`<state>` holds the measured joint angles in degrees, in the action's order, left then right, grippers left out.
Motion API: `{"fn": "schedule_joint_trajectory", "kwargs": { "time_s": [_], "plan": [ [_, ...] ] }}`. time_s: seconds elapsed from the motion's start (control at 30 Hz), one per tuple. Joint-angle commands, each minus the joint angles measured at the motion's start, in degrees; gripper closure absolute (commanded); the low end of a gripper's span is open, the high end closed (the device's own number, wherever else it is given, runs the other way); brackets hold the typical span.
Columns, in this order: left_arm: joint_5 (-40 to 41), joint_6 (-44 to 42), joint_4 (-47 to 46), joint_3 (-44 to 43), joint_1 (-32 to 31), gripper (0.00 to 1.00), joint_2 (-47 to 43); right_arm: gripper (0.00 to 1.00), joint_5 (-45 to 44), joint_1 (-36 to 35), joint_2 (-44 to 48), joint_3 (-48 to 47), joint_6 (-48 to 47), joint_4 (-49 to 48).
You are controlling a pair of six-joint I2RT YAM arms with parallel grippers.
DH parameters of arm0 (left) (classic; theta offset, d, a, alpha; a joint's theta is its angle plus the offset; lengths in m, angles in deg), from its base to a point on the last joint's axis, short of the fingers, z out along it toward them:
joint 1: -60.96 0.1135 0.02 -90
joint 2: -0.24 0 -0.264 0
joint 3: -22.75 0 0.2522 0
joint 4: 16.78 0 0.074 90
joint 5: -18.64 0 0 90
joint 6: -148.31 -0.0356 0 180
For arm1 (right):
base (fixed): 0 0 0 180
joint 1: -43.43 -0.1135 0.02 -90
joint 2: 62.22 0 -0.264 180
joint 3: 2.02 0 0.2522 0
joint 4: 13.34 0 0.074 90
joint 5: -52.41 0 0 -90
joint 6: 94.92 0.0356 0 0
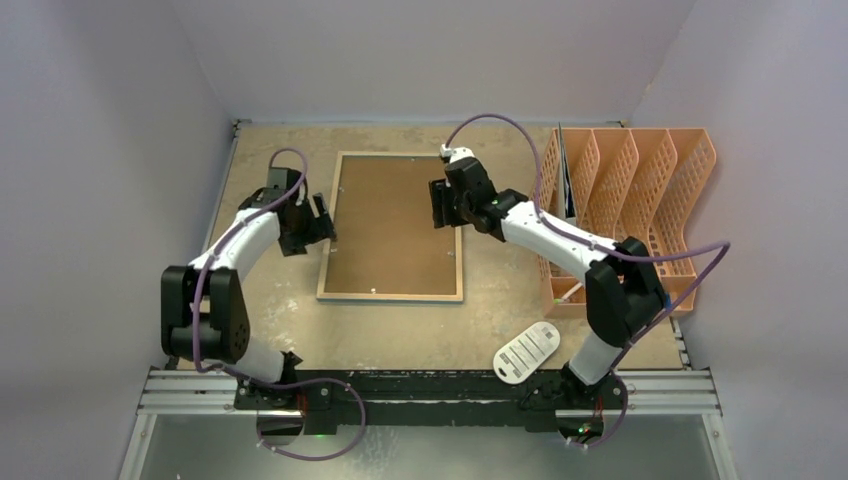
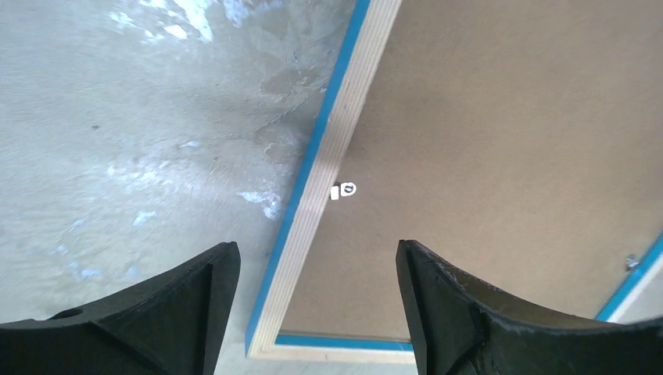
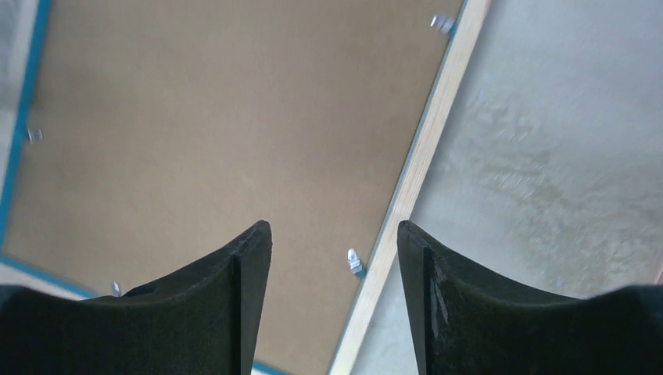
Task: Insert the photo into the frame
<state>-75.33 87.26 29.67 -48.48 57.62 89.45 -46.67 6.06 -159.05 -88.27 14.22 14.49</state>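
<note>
I see the frame (image 1: 391,296) lying back-up on the table (image 1: 500,325), long axis running away from the bases, with the backing board (image 1: 390,225) seated in it. The photo is not in view. The left gripper (image 1: 322,220) is over the frame's left rail and the right gripper (image 1: 440,206) over its right rail. Both jaws are wide and empty. The organizer (image 1: 640,200) limits room on the right.

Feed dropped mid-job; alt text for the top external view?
The frame lies back up, brown backing board in it, left gripper at its left edge, right gripper at its right edge. An orange file rack stands to the right.
</note>
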Motion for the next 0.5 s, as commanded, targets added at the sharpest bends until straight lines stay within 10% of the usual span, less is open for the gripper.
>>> {"fn": "schedule_joint_trajectory", "kwargs": {
  "time_s": [0.0,0.47],
  "plan": [
    [3.66,2.78,4.01,-3.07,0.3,0.23,-7.8,0.37,-6.61,1.37,-2.69,-4.69,2.03,-7.02],
    [-11.4,12.87,3.6,13.52,-7.92,0.27,-24.85,0.39,-13.61,7.67,-42.06,-54.82,3.27,-7.11]
  ]
}}
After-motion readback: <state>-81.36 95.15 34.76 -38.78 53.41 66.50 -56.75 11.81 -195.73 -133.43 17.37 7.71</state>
